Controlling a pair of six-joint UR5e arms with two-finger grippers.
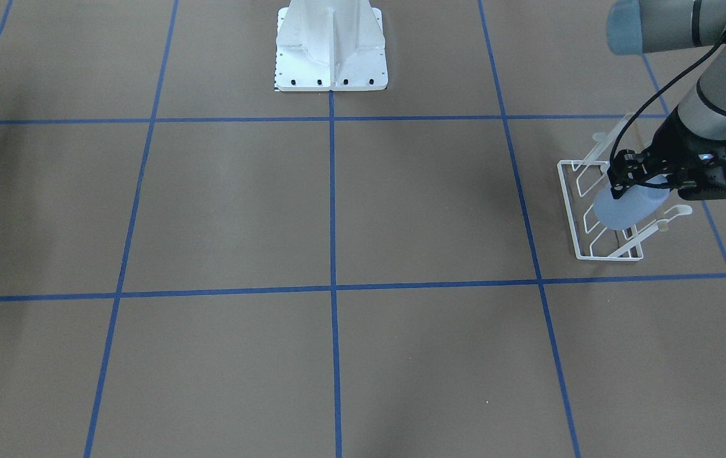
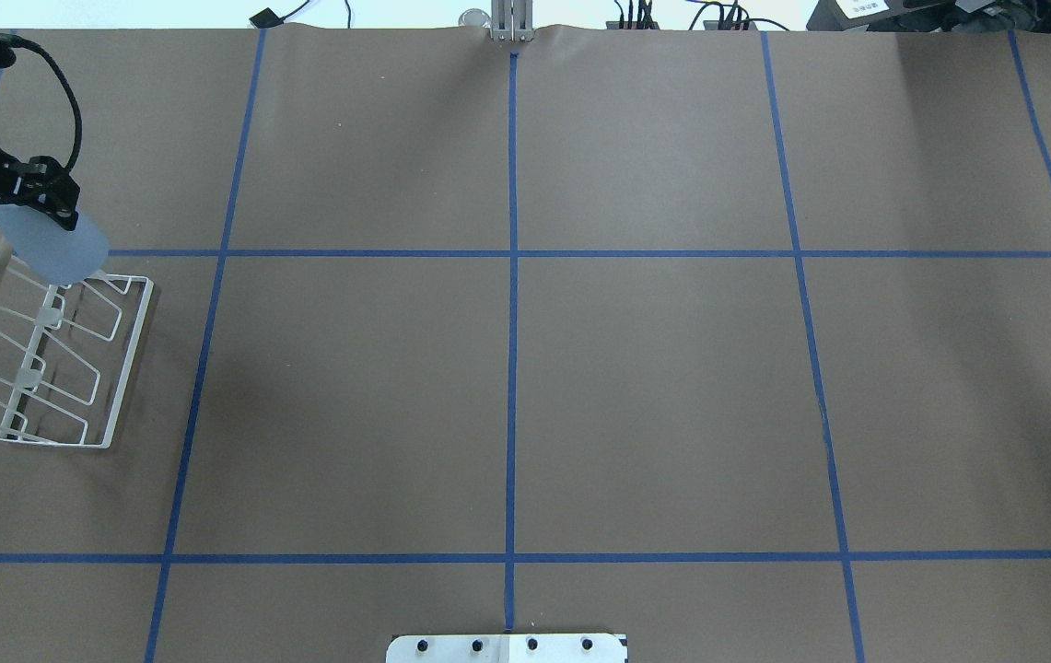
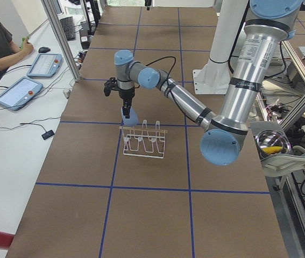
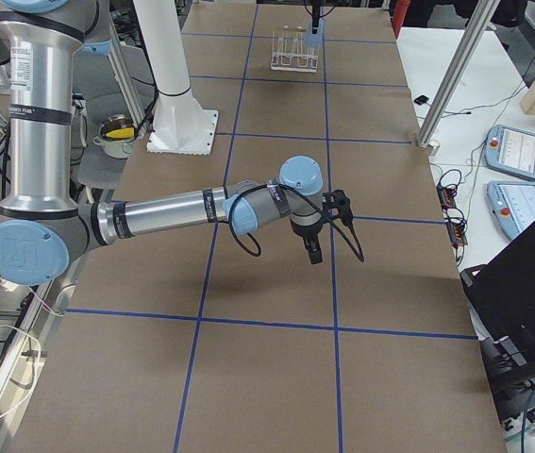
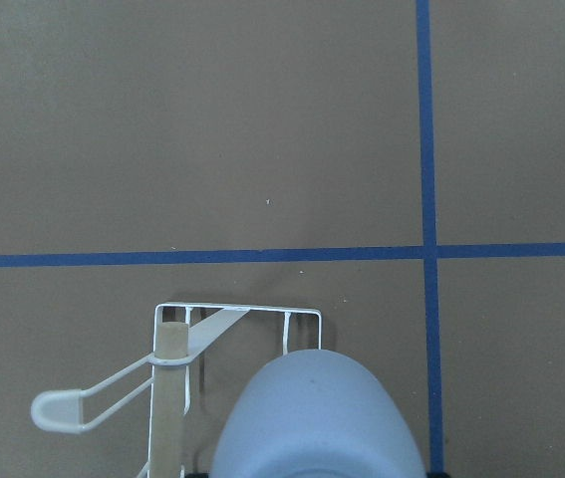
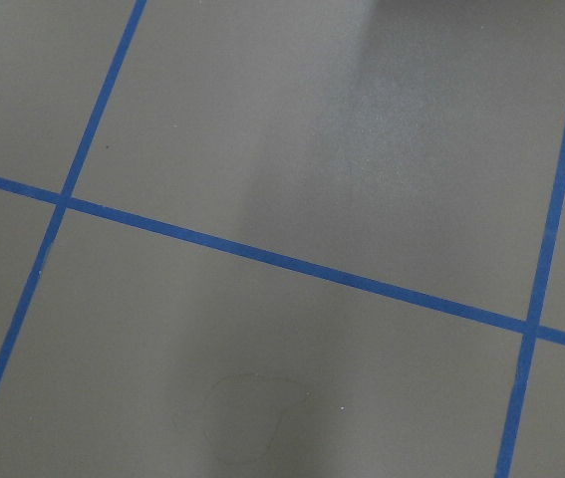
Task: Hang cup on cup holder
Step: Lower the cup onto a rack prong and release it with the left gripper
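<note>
A brown desk [image 2: 507, 387] gridded with blue tape [image 2: 512, 276] carries the scene, with the white pedestal [image 1: 331, 51] at its robot side. The left arm [image 3: 184, 102] stretches out to its own side. The right arm [image 4: 163, 215] reaches over bare desk, well apart from the work. The cup holder [image 2: 130, 364], a white wire rack with a pale wooden bar [image 5: 170, 398], stands on the desk directly below the left gripper [image 1: 650, 183]. Only its far end lies under the fingers, and the rest of the frame runs back from the gripper toward the robot. A rounded prong [image 5: 63, 410] sticks out beside the bar, away from the gripper in the wrist view. The light-blue cup [image 1: 627, 207] is pinched in the left gripper at its open end. It is off the desk and tilted, its closed bottom pointing away from the gripper and down toward the rack's end. From the left wrist camera the cup's bottom sits just beside the end of the bar. Whether it already touches a prong cannot be told from any view. The right gripper [image 4: 315, 255] hangs pointing down above the desk, and beneath it lie only crossing tape lines. It shows only from the table's end, so whether its fingers are spread or pressed together cannot be told.
</note>
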